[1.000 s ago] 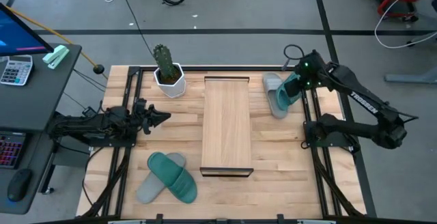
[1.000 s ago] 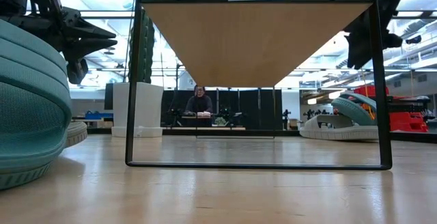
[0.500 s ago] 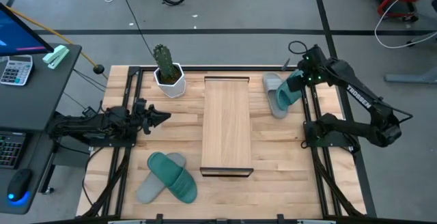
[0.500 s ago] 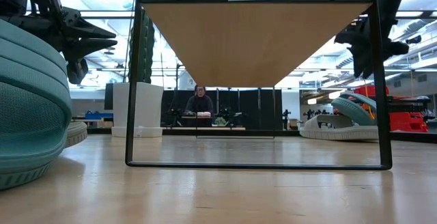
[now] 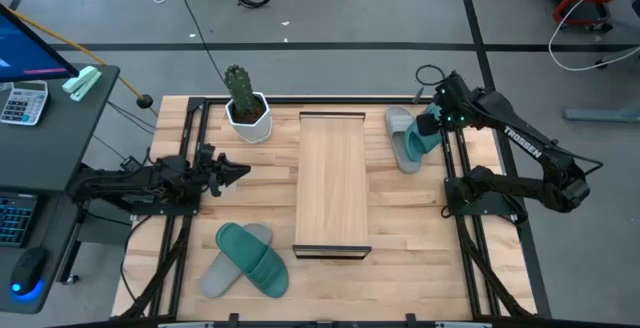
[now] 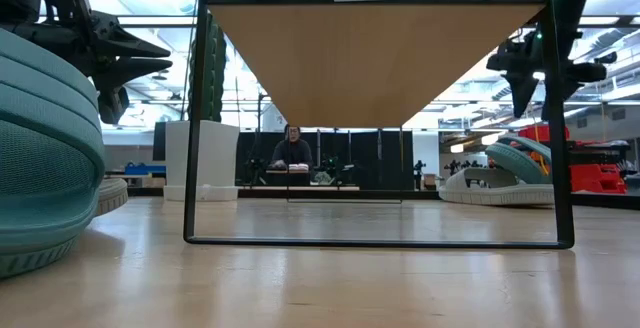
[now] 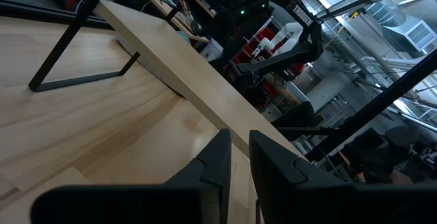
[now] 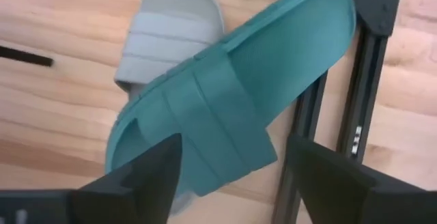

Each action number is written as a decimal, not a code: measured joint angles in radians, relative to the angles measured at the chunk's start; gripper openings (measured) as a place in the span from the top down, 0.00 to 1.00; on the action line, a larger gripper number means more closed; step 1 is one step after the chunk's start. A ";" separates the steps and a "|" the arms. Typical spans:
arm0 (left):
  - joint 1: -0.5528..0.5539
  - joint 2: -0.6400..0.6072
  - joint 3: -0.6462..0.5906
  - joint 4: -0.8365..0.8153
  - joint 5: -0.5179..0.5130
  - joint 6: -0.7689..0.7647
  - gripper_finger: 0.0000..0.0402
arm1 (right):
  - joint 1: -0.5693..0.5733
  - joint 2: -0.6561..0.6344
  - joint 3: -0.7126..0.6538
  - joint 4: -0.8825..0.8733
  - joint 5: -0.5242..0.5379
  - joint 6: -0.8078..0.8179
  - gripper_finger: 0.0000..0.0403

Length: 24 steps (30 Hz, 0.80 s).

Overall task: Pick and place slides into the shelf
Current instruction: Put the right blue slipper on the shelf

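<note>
1. Overhead, a slatted wooden table with the shelf, a long light-wood board with dark end rails, lying along its middle.
2. Right gripper above the far right corner, jaws spread wide, holding nothing, hovering over a teal slide.
3. That teal slide lying across a grey slide, partly over the table's dark edge rail.
4. Left gripper at the left side, well apart from the shelf, jaws almost together, empty.
5. Near left: another teal slide lying over a second grey slide.
6. Far left: potted cactus.
7. Beyond the table, a seated person.
</note>
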State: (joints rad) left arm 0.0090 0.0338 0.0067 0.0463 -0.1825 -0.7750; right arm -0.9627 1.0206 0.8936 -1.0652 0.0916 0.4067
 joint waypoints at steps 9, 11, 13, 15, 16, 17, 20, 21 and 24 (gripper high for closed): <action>0.000 0.000 0.000 0.000 0.000 0.000 0.84 | 0.134 0.000 -0.099 0.047 0.026 0.100 0.27; 0.000 0.000 0.000 0.000 0.000 0.000 0.84 | 0.170 0.000 -0.099 0.051 0.050 0.103 0.28; 0.000 0.000 0.000 0.000 0.000 0.000 0.85 | 0.207 0.000 -0.099 0.058 0.069 0.109 0.28; 0.000 0.000 0.000 0.000 0.000 0.000 0.85 | 0.241 0.000 -0.099 0.061 0.086 0.116 0.29; 0.000 0.000 0.000 0.000 0.000 0.000 0.85 | 0.258 0.000 -0.099 0.060 0.095 0.120 0.29; 0.000 0.000 0.000 0.000 0.000 0.000 0.85 | 0.276 0.000 -0.099 0.061 0.110 0.127 0.29; 0.000 0.000 0.000 0.000 0.000 0.000 0.84 | 0.322 0.000 -0.099 0.061 0.167 0.144 0.30; 0.000 0.000 0.000 0.000 0.000 0.000 0.84 | 0.335 0.000 -0.099 0.061 0.186 0.144 0.30; 0.000 0.000 0.000 0.000 0.000 0.000 0.84 | 0.366 0.017 -0.099 0.064 0.219 0.144 0.30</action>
State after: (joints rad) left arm 0.0090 0.0334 0.0067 0.0463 -0.1825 -0.7751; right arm -0.5968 1.0379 0.7944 -1.0016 0.3102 0.5507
